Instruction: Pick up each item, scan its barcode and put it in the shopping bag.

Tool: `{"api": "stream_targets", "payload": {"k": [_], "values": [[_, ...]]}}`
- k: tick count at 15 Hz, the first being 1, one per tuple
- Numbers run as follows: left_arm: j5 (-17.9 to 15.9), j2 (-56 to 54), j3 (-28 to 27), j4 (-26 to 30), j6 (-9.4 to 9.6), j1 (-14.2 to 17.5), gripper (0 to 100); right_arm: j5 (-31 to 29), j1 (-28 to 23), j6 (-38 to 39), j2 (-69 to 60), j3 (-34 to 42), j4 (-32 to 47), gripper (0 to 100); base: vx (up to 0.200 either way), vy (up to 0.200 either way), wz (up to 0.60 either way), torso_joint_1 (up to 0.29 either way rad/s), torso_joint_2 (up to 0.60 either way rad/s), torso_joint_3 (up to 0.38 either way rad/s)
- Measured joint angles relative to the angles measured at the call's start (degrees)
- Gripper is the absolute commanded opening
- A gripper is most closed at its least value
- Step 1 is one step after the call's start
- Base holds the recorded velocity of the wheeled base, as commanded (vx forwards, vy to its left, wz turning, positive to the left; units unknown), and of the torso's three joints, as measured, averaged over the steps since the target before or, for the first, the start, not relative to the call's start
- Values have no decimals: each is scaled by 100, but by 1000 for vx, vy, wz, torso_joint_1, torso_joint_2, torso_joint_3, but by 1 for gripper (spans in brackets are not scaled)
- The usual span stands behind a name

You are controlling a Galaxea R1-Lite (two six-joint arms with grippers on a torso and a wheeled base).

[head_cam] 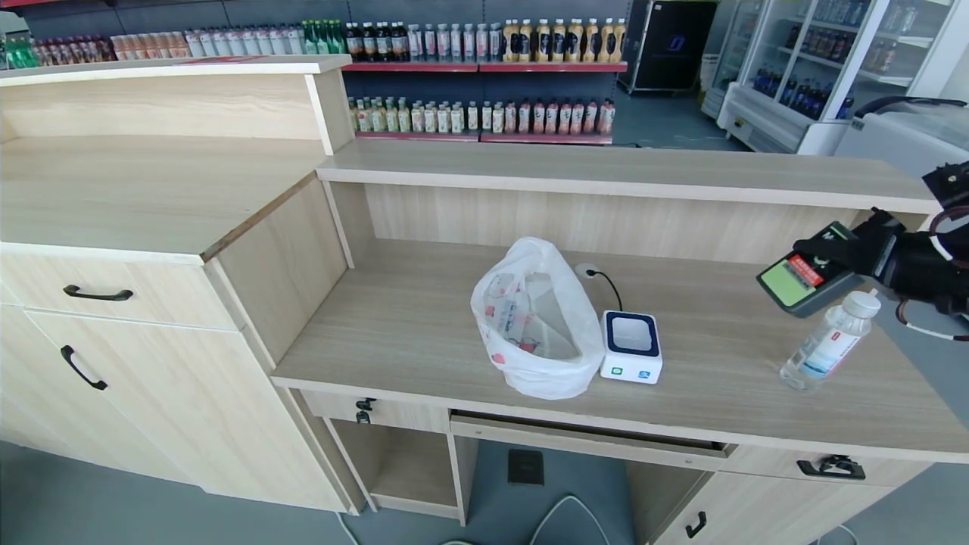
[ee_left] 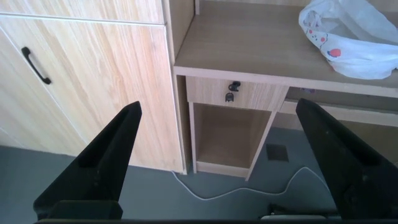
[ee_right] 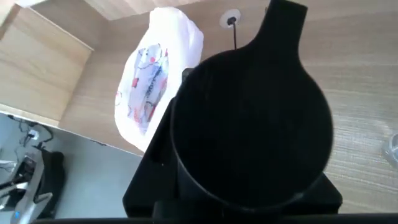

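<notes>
Counter (head_cam: 394,325) holds the shopping bag (head_cam: 537,318), scanner (head_cam: 632,344) just beside it, clear bottle (head_cam: 829,344) near the right end. Above that end the right gripper (head_cam: 848,253) clamps a dark, green-screened handheld terminal (head_cam: 795,281) — the left gripper (ee_left: 217,165) hangs wide open, empty.

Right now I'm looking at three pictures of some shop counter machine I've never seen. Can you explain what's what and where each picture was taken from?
It is a robot with two arms, each ending in a claw. The wide picture comes from a camera on its head, looking down at a pale wooden counter. On it sit a white plastic shopping bag, a small white square scanner box right beside the bag, and a clear plastic bottle with a white cap. The other two pictures come from cameras on the wrists. The right claw grips a dark handheld terminal with a green and red face above the counter. The left claw is open and empty, raised in front of the counter.
</notes>
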Motion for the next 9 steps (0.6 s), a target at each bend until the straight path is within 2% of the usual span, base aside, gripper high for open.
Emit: {"api": "stream_targets", "payload": {"k": [2, 6, 9], "values": [[0, 0, 0, 0, 0, 2, 100, 28, -10, -707, 315, 256, -172, 0, 0, 0, 0, 0, 0, 0], [-2, 0, 0, 0, 0, 0, 100, 137, -10, -696, 758, 335, -350, 0, 0, 0, 0, 0, 0, 0], [0, 0, 0, -2, -2, -2, 100, 318, 17, -288, 975, 46, -340, 0, 0, 0, 0, 0, 0, 0]]}}
